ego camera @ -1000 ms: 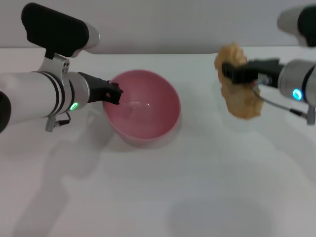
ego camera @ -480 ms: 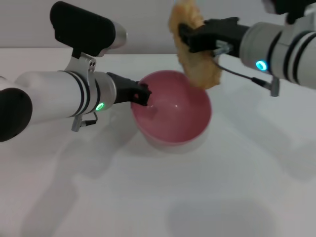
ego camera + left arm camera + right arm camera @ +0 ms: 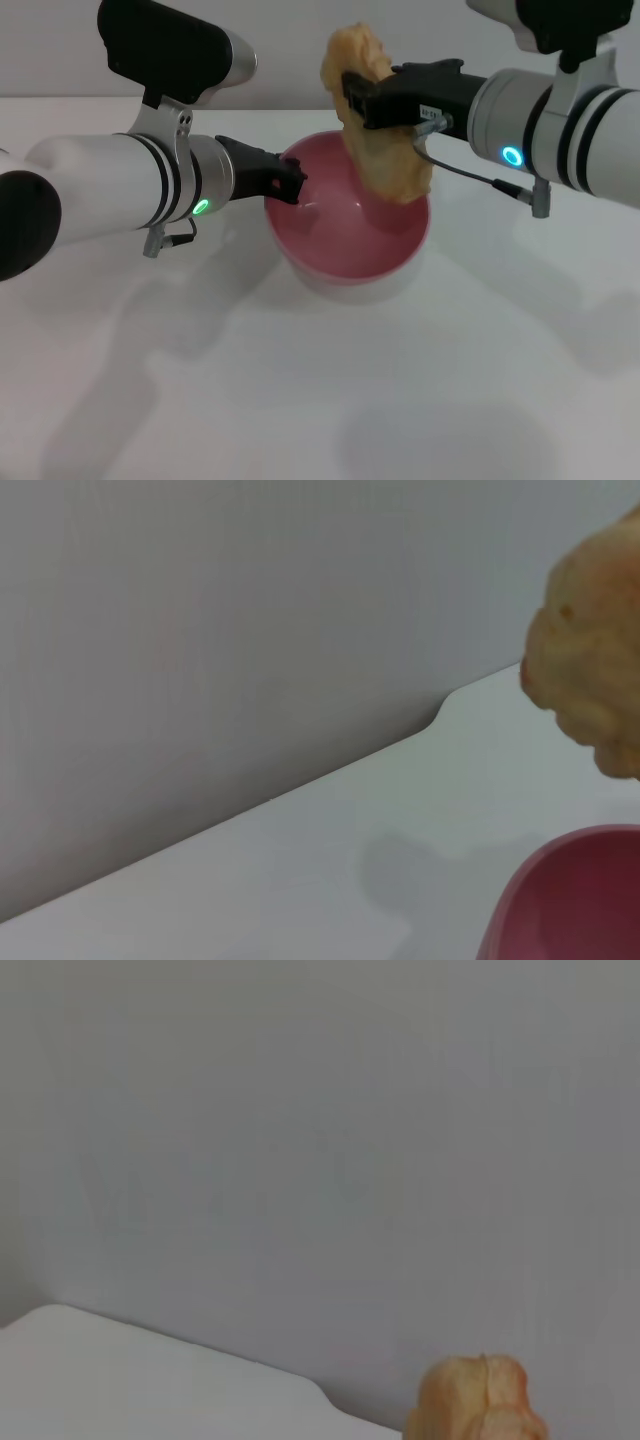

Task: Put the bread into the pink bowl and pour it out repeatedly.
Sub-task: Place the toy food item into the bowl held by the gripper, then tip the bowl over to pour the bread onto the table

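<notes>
The pink bowl (image 3: 350, 235) sits on the white table near the middle of the head view, and my left gripper (image 3: 288, 183) is shut on its left rim. The bread (image 3: 378, 150), a pale tan lumpy loaf, hangs upright over the bowl's far side with its lower end just inside the rim. My right gripper (image 3: 352, 97) is shut on the loaf's upper part. The left wrist view shows the bread (image 3: 590, 685) above the bowl's rim (image 3: 560, 895). In the right wrist view only the top of the bread (image 3: 478, 1400) shows.
The white table (image 3: 300, 400) spreads in front of the bowl, and a plain grey wall (image 3: 300, 50) runs behind the table's far edge. Both forearms reach in from the sides, the right one higher than the left.
My right gripper has carried the bread leftward from the table's right side to over the bowl and raised it. The bowl, held by my left gripper, shifted right between the first two frames.
</notes>
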You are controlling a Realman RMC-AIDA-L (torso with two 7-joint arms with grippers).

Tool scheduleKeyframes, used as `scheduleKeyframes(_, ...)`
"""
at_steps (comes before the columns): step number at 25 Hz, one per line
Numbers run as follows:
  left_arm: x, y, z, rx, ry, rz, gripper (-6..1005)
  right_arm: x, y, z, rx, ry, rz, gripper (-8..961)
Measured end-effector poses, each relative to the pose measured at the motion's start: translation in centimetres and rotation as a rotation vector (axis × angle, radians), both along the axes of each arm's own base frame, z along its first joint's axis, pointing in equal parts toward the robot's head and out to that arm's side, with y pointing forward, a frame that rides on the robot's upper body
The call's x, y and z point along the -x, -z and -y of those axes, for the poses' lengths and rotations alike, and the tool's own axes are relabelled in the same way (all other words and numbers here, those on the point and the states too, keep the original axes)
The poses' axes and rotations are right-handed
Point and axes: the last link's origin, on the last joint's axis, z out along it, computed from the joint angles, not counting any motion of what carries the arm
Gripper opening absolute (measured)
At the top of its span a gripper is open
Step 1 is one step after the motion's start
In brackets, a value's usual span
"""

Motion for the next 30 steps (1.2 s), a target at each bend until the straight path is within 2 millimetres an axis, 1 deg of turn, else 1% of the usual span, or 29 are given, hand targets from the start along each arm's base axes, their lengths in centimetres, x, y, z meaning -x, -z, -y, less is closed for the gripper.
scheduleKeyframes(3, 0.0, 0.0, 0.0, -0.002, 0.002, 0.001, 58, -0.4, -0.1, 0.0, 0.001, 0.013, -0.007, 240)
scheduleKeyframes(8, -0.1, -0.1, -0.1, -0.009, 0.009, 0.002, 59, -0.7, -0.2, 0.0, -0.004, 0.017, -0.002, 478)
scheduleKeyframes(15, -0.1, -0.1, -0.2, -0.015, 0.022, 0.0, 59, -0.4, -0.4, -0.1, -0.018, 0.005, -0.014, 611)
scheduleKeyframes(17, 0.0, -0.1, -0.4, -0.021, 0.051, -0.021, 60, -0.1, -2.1, 0.0, -0.098, -0.029, -0.02, 649)
scheduleKeyframes(18, 0.1, -0.1, -0.4, -0.022, 0.058, -0.028, 60, -0.1, -2.1, 0.0, -0.098, -0.029, -0.02, 668)
scheduleKeyframes(19, 0.3, -0.1, -0.4, -0.024, 0.074, -0.045, 60, -0.3, -3.2, 0.0, -0.15, -0.041, -0.012, 687)
scheduleKeyframes(20, 0.3, -0.1, -0.4, -0.024, 0.074, -0.045, 60, -0.9, -4.7, 0.0, -0.222, -0.048, 0.0, 705)
scheduleKeyframes(22, 0.8, -0.1, -0.4, -0.024, 0.113, -0.088, 60, -2.6, -7.6, 0.1, -0.358, -0.042, 0.017, 741)
scheduleKeyframes(23, 0.8, -0.1, -0.4, -0.024, 0.113, -0.088, 60, -3.9, -9.0, 0.3, -0.425, -0.026, 0.029, 741)
scheduleKeyframes(25, 1.0, -0.2, -0.4, -0.021, 0.133, -0.11, 61, -6.4, -10.9, 0.7, -0.507, 0.017, 0.045, 740)
scheduleKeyframes(26, 1.2, -0.3, -0.5, -0.022, 0.193, -0.176, 61, -8.0, -11.8, 1.1, -0.535, 0.054, 0.06, 740)
scheduleKeyframes(27, 1.2, -0.3, -0.5, -0.022, 0.193, -0.176, 61, -8.9, -12.1, 1.3, -0.547, 0.079, 0.067, 740)
scheduleKeyframes(28, 1.1, -0.5, -0.7, -0.028, 0.229, -0.227, 61, -10.2, -12.6, 1.7, -0.558, 0.116, 0.073, 740)
scheduleKeyframes(30, 1.1, -0.6, -0.9, -0.036, 0.256, -0.268, 61, -12.0, -12.6, 2.5, -0.558, 0.173, 0.069, 740)
